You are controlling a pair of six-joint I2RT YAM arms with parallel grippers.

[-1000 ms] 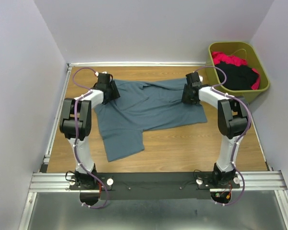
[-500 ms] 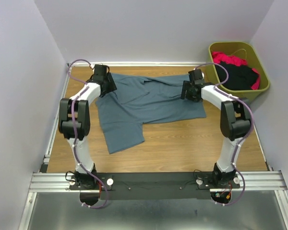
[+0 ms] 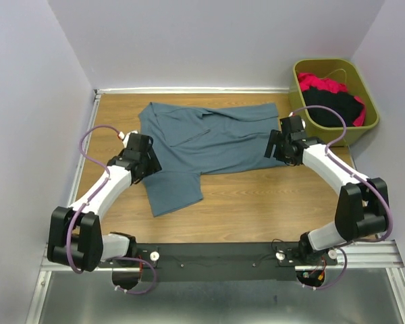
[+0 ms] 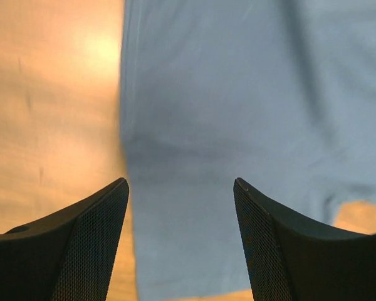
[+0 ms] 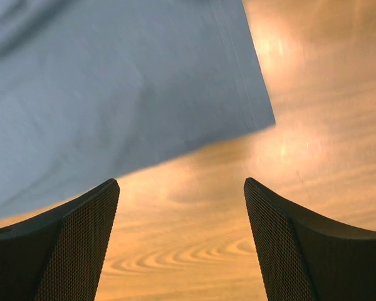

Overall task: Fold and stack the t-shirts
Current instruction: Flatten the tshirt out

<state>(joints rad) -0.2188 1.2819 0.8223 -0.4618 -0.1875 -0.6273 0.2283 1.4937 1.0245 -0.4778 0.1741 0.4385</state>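
While both pincers hang spread with nothing between their fingers, the blue t-shirt lies unfolded on the far half of the desk, stretched left to right, with one flap reaching toward the near side at its left end. The left pincer sits over the shirt's left edge. In its wrist view cloth fills the gap between the two fingers, the shirt's edge runs down just inside the left finger, and bare wood shows to the left. The right pincer sits at the shirt's right end, by the near corner. In its wrist view that corner lies just beyond the fingertips and up to the right, apart from them, with only wood between the fingers. Well apart, off the desk's far right corner, a green bin holds a black t-shirt and a red t-shirt in a heap.
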